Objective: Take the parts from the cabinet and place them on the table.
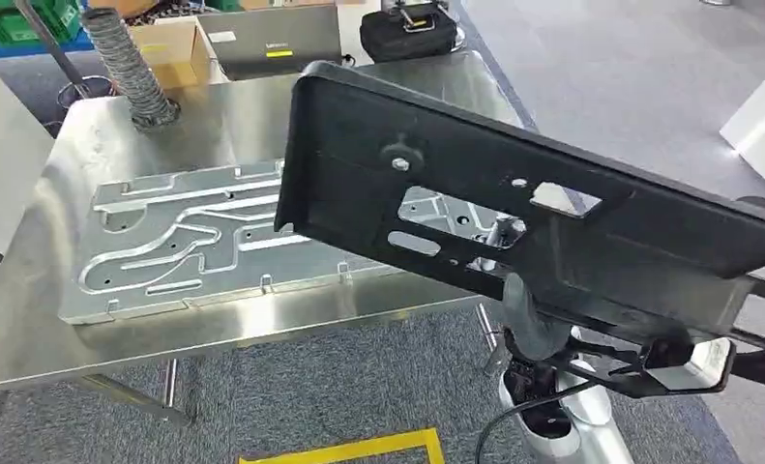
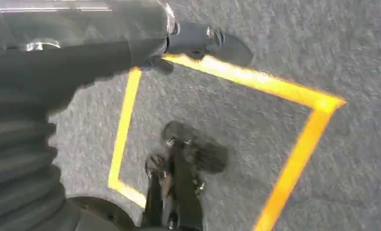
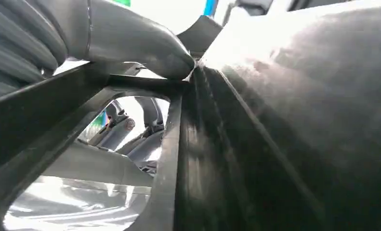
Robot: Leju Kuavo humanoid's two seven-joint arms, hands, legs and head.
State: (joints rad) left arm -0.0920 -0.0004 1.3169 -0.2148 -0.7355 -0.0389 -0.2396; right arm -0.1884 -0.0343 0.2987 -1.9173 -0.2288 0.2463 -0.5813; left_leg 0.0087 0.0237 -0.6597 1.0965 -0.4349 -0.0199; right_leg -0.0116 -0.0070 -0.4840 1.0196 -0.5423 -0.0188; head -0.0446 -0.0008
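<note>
Our right arm comes in from the lower right of the head view, its silver forearm rising to the wrist. The right robot hand (image 1: 533,324) grips the lower edge of the black part (image 1: 514,208) and holds it up, tilted, in front of us. In the right wrist view the thick grey thumb (image 3: 140,41) of that robot hand presses on a rim of the part, with the ribbed grey cover just behind it; the darker fingers show through the cutout in what we hold. Our left arm hangs down. In the left wrist view the left robot hand (image 2: 97,53) points at the floor, blurred, so we cannot tell how its fingers lie.
</note>
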